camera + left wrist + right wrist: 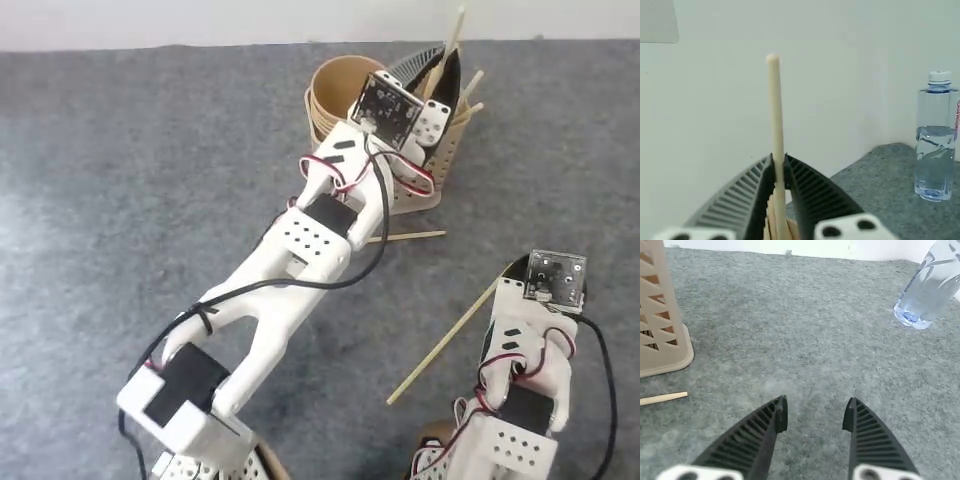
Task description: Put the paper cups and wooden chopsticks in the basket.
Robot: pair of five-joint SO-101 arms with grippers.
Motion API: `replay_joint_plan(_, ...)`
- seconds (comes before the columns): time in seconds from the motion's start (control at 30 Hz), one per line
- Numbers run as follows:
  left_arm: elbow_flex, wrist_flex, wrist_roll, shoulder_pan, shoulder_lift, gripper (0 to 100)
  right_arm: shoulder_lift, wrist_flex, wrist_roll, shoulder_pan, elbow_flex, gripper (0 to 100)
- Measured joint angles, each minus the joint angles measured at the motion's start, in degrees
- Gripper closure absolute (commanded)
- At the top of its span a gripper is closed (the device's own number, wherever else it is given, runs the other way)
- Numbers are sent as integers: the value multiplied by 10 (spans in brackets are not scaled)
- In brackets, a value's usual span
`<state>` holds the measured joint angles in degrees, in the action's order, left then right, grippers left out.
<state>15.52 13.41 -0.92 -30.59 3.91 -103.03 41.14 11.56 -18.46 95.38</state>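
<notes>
Chopstick (774,110) stands clamped in the left gripper (779,161) above the basket (662,325). Beside it the right gripper (815,414) gapes wide, holding nothing.

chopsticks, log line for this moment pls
left gripper: shut on chopstick, over basket | right gripper: open, empty | on table: second chopstick by basket, third chopstick by right gripper
</notes>
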Motion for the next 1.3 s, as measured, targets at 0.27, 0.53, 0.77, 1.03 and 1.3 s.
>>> replay_joint_plan(0.27,3,-71,2,-6,-8,728,0,0,0,0,0,809)
replay_joint_plan(0.53,40,-344,2,-70,-189,728,0,0,0,0,0,809)
replay_joint_plan(0.77,146,-558,73,0,-303,728,0,0,0,11,0,809)
replay_joint_plan(1.03,408,-389,93,58,-335,729,0,0,0,17,0,809)
replay_joint_plan(1.3,556,-45,205,60,-243,919,0,2,0,17,0,809)
